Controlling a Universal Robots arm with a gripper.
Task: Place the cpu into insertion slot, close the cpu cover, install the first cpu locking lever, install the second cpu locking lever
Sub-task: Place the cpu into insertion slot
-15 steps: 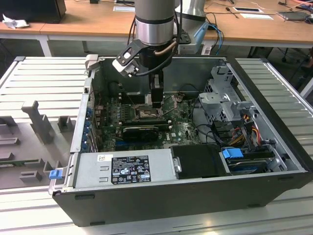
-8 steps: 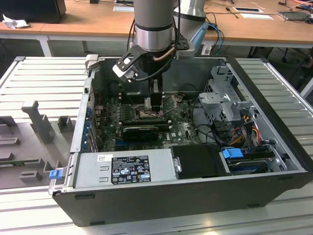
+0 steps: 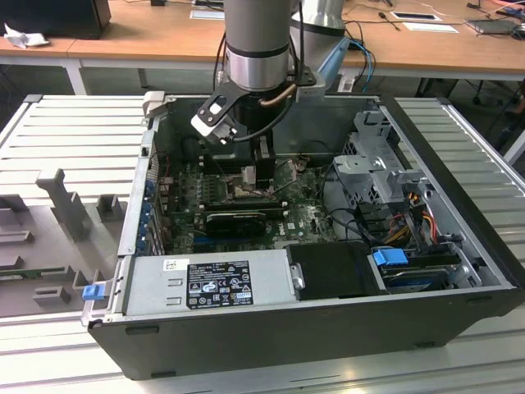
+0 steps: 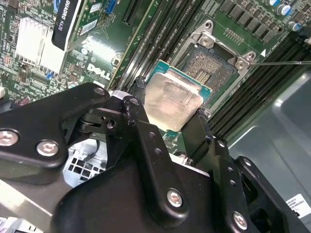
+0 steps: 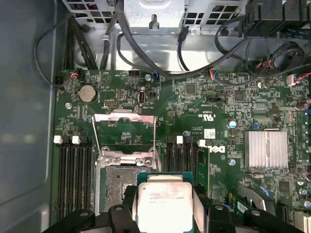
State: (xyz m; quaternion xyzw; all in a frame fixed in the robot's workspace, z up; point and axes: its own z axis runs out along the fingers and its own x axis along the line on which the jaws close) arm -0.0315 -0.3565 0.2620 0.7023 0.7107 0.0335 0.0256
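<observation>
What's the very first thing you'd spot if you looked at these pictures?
The shiny silver cpu, pinched in the black gripper, hangs above the green motherboard, close to the insertion slot. The slot's cpu cover stands flipped open. In the exterior view, the big robot arm reaches down into an open computer case.

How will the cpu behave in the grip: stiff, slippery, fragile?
The cpu looks a thin, flat metal-topped plate, so probably stiff and light. The fingers pinch only its narrow edges, so it might slip or tilt.
</observation>
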